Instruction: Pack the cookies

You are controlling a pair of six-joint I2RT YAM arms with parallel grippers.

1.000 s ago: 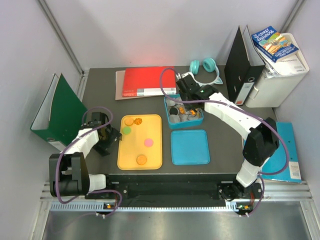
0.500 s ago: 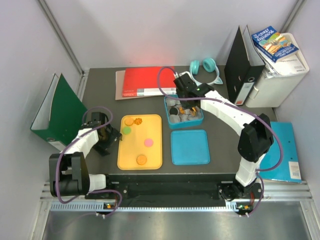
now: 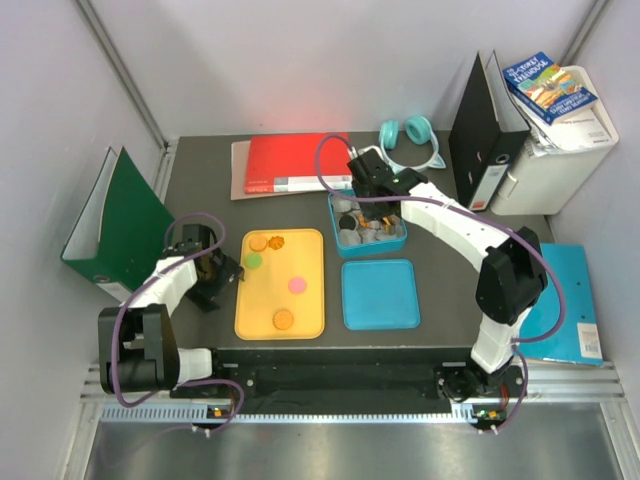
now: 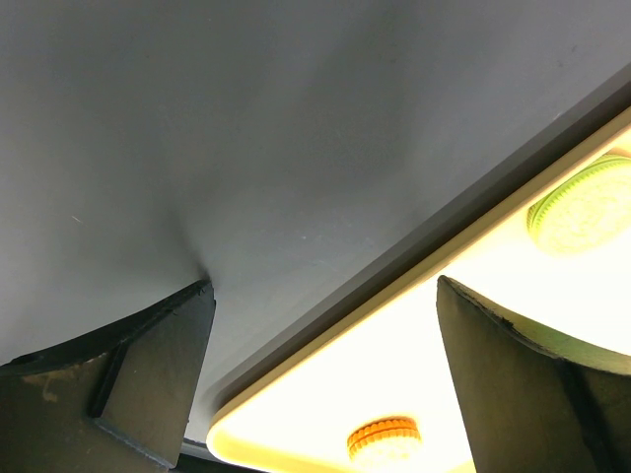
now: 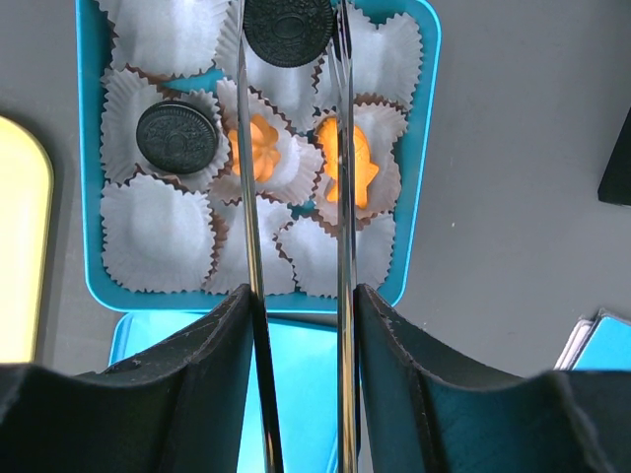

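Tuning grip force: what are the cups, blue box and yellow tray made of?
Cups: thin white paper, matte, going by the crinkled, pleated walls.
Blue box: looks like rigid plastic, smooth with a slight sheen and rounded moulded corners; could be painted metal.
Yellow tray: likely plastic too, smooth and glossy, with a raised rounded rim.

Dark grey table (image 3: 200,190); pale grey walls (image 3: 300,60), metal corner posts (image 3: 125,70); aluminium rail (image 3: 340,408) along near edge.
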